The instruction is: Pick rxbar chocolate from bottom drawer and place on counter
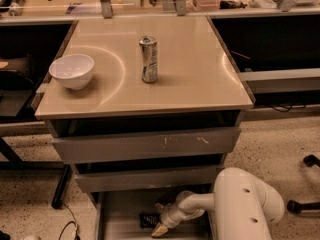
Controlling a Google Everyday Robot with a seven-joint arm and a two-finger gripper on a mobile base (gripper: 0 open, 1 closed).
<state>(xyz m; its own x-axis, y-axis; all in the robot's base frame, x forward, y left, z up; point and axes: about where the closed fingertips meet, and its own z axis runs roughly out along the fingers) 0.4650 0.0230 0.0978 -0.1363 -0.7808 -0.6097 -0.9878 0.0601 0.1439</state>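
The bottom drawer [121, 210] stands pulled open at the foot of the grey unit. On its floor lies the rxbar chocolate [147, 220], a small flat black bar. My gripper [160, 229] reaches down into this drawer from the right, its tan tip just right of the bar and at its front edge, close to it or touching it. The white arm [245, 204] covers the drawer's right part. Above, the beige counter [195, 79] caps the unit.
A silver drink can [148, 59] stands upright mid-counter and a white bowl [72, 70] sits at its left edge. The two upper drawers [145, 145] are shut. Dark desks flank the unit. A black cable [67, 229] lies on the speckled floor at left.
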